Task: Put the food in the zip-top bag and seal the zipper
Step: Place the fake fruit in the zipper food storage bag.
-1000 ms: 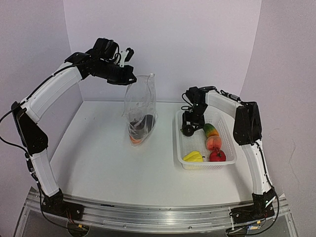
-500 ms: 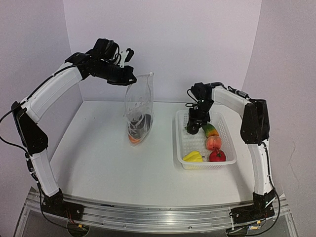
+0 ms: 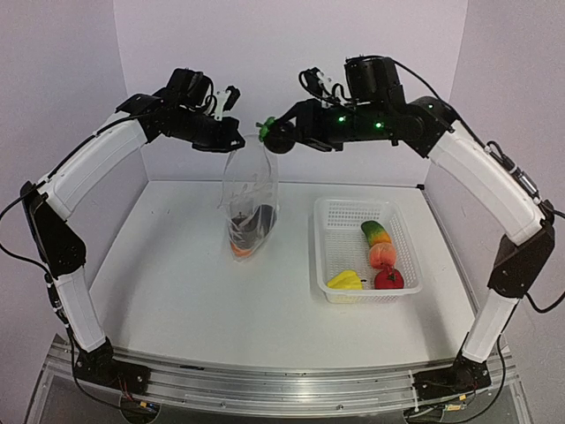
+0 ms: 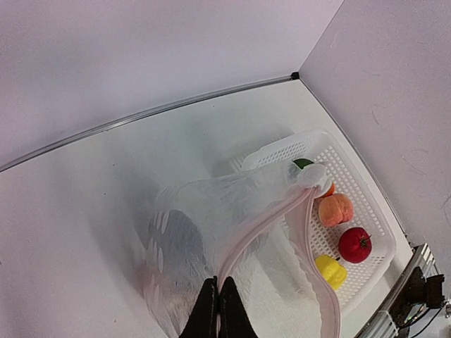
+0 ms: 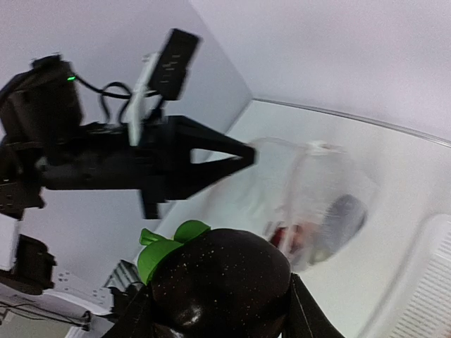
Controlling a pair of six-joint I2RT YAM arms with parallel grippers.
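Clear, dotted zip-top bag [image 3: 252, 199] hangs upright from the left pincer [image 3: 235, 141], which is clamped on its top edge. The right pincer [image 3: 282, 134] grips a dark round toy fruit [image 5: 218, 282] at 1 o'clock of the bag's mouth. At the bag's 3 o'clock, a white basket [image 3: 320, 256] holds a mango [image 3: 377, 233], peach [image 3: 382, 255], yellow pepper [image 3: 345, 280] and red tomato [image 3: 389, 279].

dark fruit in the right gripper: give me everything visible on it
The dark round fruit looks like near-black glossy plastic with fine pale speckles and a green leaf on one side. It is off the table, pinched on two opposite sides by the right gripper. In the top view it sits beside the top edge of the hanging zip-top bag; whether they touch is unclear.
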